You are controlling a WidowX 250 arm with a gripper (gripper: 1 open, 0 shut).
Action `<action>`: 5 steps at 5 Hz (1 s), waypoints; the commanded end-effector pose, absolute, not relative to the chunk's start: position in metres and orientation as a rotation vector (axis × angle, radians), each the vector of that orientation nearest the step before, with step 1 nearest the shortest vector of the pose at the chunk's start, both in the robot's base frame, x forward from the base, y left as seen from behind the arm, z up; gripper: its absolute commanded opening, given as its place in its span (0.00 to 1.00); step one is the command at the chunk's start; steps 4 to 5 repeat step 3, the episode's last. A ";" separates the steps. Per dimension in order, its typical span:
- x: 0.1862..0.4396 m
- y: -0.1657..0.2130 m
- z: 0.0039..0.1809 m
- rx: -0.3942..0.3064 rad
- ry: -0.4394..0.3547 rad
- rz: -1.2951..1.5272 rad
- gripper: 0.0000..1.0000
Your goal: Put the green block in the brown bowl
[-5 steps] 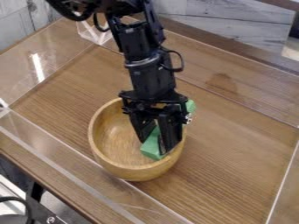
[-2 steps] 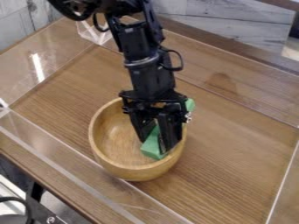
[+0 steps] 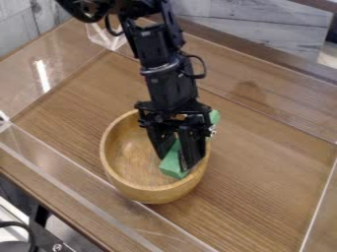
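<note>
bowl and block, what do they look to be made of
The bowl looks like smooth, light-brown wood with a slight sheen, going by its warm tan color and thick rim. The block could be painted wood or plastic: plain, even green and seemingly matte, with the fingers partly hiding it.

Block (image 3: 172, 161) bright green; bowl (image 3: 121, 168) light brown; gripper (image 3: 180, 148) black; tabletop (image 3: 257, 172) brown, wood-grained.

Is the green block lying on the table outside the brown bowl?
No, the green block is inside the rim of the brown bowl.
</note>
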State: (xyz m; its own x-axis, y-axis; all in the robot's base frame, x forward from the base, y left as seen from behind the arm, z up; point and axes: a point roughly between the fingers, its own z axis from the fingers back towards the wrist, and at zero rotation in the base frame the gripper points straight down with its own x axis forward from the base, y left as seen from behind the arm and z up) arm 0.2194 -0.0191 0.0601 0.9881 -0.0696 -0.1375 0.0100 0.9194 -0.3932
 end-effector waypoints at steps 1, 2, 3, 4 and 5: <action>0.232 -0.016 0.070 -0.400 0.104 -0.042 0.00; 0.232 -0.015 0.069 -0.404 0.106 -0.042 0.00; 0.232 -0.015 0.069 -0.408 0.108 -0.042 0.00; 0.232 -0.015 0.069 -0.408 0.108 -0.042 0.00; 0.232 -0.015 0.069 -0.408 0.108 -0.042 0.00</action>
